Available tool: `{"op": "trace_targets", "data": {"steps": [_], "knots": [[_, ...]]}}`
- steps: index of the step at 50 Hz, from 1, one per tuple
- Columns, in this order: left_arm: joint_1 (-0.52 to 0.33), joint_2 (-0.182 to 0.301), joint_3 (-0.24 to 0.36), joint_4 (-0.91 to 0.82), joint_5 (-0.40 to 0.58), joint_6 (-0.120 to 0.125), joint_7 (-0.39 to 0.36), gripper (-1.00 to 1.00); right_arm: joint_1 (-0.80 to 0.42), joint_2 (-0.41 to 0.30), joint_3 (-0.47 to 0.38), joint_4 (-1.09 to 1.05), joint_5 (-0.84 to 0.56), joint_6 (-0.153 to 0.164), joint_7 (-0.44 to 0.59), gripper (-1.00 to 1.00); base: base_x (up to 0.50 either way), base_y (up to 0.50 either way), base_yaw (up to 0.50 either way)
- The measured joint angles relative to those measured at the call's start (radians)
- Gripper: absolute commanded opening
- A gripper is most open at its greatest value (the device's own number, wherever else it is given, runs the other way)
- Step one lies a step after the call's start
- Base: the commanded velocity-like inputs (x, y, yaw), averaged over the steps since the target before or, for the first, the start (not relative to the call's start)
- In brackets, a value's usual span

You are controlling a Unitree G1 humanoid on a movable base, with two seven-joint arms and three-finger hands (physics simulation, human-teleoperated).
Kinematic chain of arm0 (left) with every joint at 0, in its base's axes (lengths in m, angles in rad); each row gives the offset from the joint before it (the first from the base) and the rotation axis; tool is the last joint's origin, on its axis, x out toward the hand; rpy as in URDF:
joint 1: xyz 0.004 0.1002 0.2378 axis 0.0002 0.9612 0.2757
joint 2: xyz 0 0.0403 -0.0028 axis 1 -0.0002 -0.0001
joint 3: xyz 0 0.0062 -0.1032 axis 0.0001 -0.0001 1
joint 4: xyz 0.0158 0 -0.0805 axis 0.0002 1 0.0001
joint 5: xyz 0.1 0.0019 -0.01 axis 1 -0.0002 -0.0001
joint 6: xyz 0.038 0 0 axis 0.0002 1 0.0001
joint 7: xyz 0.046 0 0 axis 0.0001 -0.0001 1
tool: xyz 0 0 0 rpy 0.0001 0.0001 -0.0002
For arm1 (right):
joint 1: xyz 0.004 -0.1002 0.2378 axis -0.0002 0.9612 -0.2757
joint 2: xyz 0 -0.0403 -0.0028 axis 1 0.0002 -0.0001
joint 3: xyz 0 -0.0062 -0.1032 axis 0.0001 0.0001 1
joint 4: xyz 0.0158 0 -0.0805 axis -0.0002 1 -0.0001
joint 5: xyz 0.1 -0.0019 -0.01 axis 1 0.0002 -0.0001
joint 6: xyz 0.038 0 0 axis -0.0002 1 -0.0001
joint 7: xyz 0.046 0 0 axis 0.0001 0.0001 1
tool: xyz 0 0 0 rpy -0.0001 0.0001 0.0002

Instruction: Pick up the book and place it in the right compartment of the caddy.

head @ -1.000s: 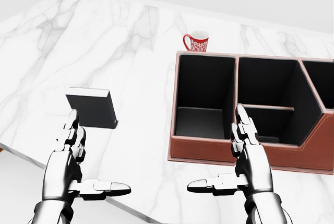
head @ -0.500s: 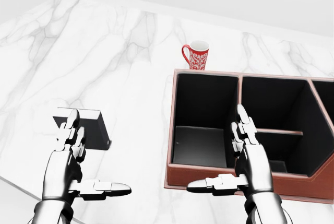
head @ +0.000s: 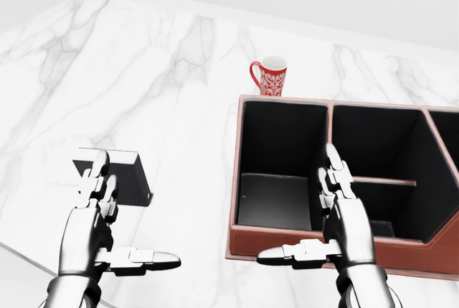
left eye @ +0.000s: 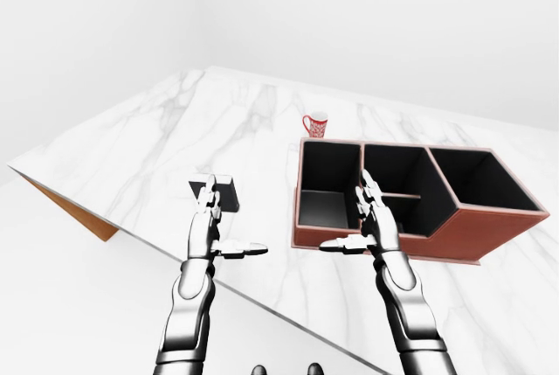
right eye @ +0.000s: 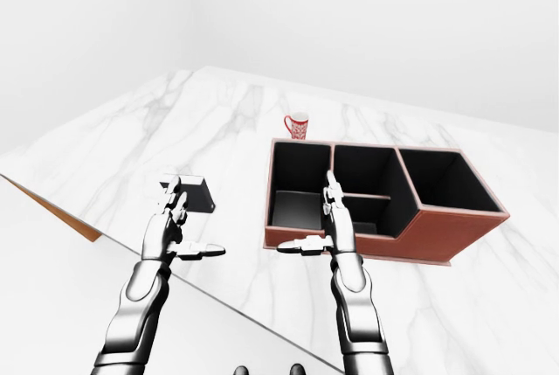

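Note:
A dark book (head: 131,179) stands upright on the white marble table (head: 143,71), at the left of the head view. My left hand (head: 122,222) is open, fingers straight and thumb out; its fingertips (head: 97,171) overlap the book's left part in the picture, and I cannot tell whether they touch it. The red-brown caddy (left eye: 454,235) with black insides stands to the right; its right compartment (left eye: 479,181) holds nothing. My right hand (head: 308,222) is open and hangs over the caddy's lower wall, between the left and middle compartments. Neither hand holds anything.
A red-and-white mug (head: 270,76) stands just above the caddy's left compartment in the head view. The middle compartment has a cross divider (head: 384,181). In the left-eye view, the table's near edge (left eye: 175,257) runs diagonally from left to bottom.
Between one second and half a second ago the camera moved: book, caddy and mug slid down the picture. Since then nothing has shifted. Both hands keep their open pose.

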Motion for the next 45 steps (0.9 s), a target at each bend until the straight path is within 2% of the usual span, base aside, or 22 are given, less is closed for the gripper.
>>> {"op": "trace_targets", "data": {"steps": [13, 45], "knots": [[-0.001, 0.0, 0.003, -0.002, -0.007, -0.001, -0.001, 1.0, -0.002, 0.0, -0.001, 0.002, 0.002, 0.002, -0.003, 1.0, 0.05, 0.03, 0.0], [0.021, -0.002, 0.007, -0.051, -0.079, -0.026, -0.051, 1.0, 0.005, 0.001, 0.002, -0.012, 0.001, -0.006, 0.003, 1.0, 0.0, 0.0, 0.0]]}}
